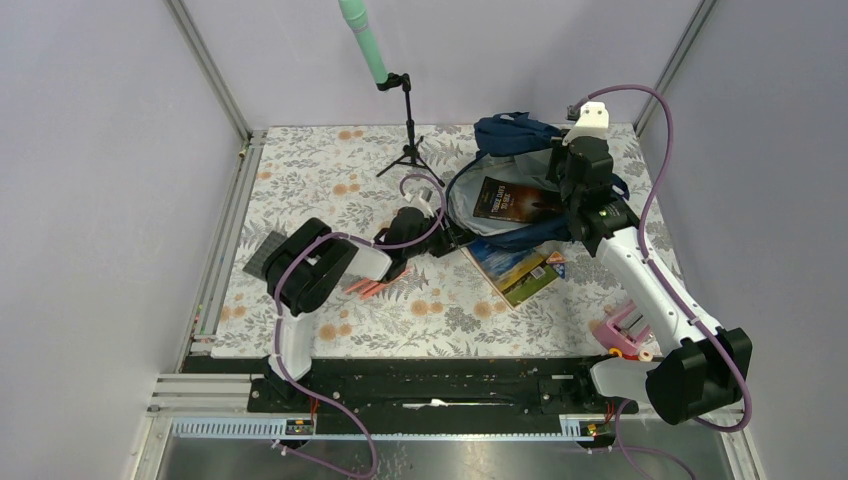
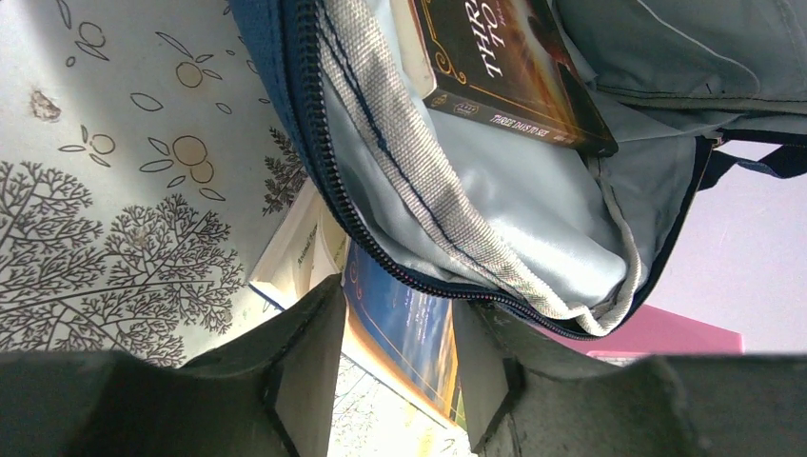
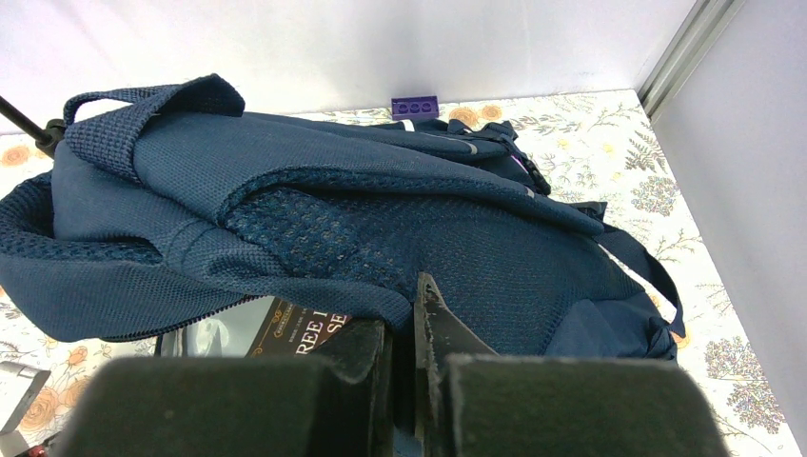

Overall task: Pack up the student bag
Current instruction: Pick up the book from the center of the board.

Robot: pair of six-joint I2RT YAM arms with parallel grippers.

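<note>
The student bag [image 1: 510, 135], navy blue, lies at the back right with its mouth open toward me. A dark book [image 1: 515, 200] rests inside on the pale lining. My right gripper [image 1: 563, 190] hangs over the bag's right side. In the right wrist view it [image 3: 402, 303] is shut on the mesh edge of the bag [image 3: 314, 219], holding it up. My left gripper [image 1: 432, 238] sits at the left of the opening. In the left wrist view it [image 2: 398, 300] stands open below the zip edge [image 2: 381, 252], with a blue book [image 2: 404, 324] seen beyond the fingers.
Blue and green books [image 1: 515, 268] lie on the flowered cloth just in front of the bag. A black tripod [image 1: 408, 140] carrying a green microphone [image 1: 362, 40] stands at the back. Pink items [image 1: 622, 328] sit by the right arm's base, and a small purple block [image 3: 415, 107] lies behind the bag.
</note>
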